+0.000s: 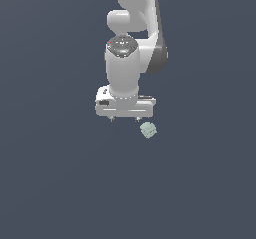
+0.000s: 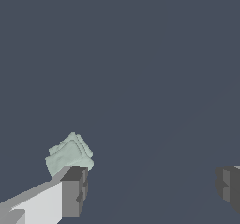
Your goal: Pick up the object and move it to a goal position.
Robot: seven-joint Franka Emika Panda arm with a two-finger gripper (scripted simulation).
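Observation:
The object point(image 1: 148, 130) is a small pale mint-green, lumpy, ridged block lying on the dark grey floor, just to the exterior view's right of and slightly nearer than my white gripper point(image 1: 125, 118). The gripper points downward above the floor, and only the tips of its fingers show under the hand. In the wrist view the gripper point(image 2: 152, 188) is open wide and empty. The object point(image 2: 70, 155) lies right beside one fingertip point(image 2: 74, 190), outside the gap between the fingers. The other fingertip point(image 2: 228, 184) is far from it.
The plain dark grey floor point(image 1: 60, 183) fills the scene on all sides. The white arm point(image 1: 132, 28) rises from the hand toward the top of the exterior view. No other objects or markers show.

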